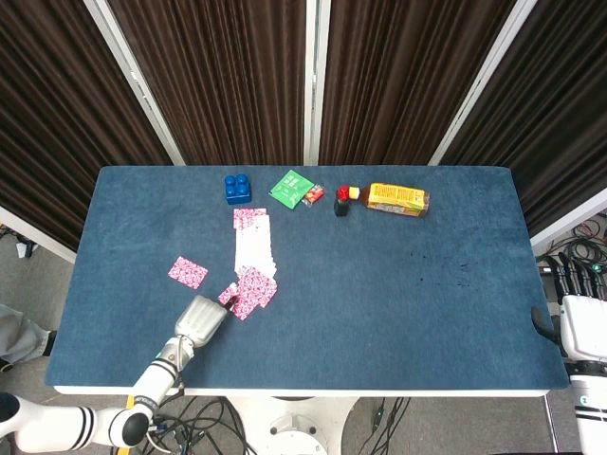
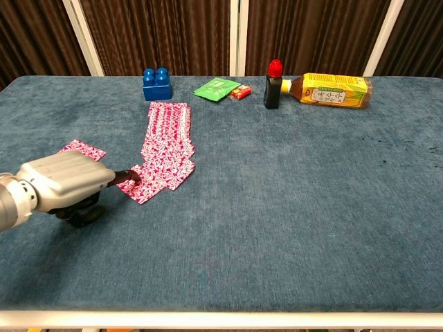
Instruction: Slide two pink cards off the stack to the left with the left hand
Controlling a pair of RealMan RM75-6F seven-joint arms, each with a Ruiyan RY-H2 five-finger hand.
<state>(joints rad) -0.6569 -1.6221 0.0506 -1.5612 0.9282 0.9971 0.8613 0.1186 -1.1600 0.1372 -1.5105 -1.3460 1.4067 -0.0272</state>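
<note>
A spread row of pink cards [image 1: 251, 248] [image 2: 167, 135] runs from the blue brick toward the table's front. One pink card [image 1: 188, 272] [image 2: 82, 149] lies alone to its left. My left hand [image 1: 199, 320] [image 2: 62, 183] sits low on the cloth at the near end of the row. One outstretched fingertip [image 2: 129, 176] presses on the nearest pink card [image 1: 230, 296] [image 2: 140, 188], which sticks out to the left of the row; the other fingers curl underneath. My right hand [image 1: 579, 320] hangs off the table's right edge, fingers apart, holding nothing.
Along the back stand a blue brick [image 1: 237, 188] [image 2: 156, 83], a green packet [image 1: 291, 187] [image 2: 216, 88], a small red item [image 1: 314, 196], a red-capped dark bottle [image 1: 342, 201] [image 2: 274, 84] and a lying yellow-labelled bottle [image 1: 397, 199] [image 2: 332, 90]. Blue cloth [image 1: 408, 294] covers the table.
</note>
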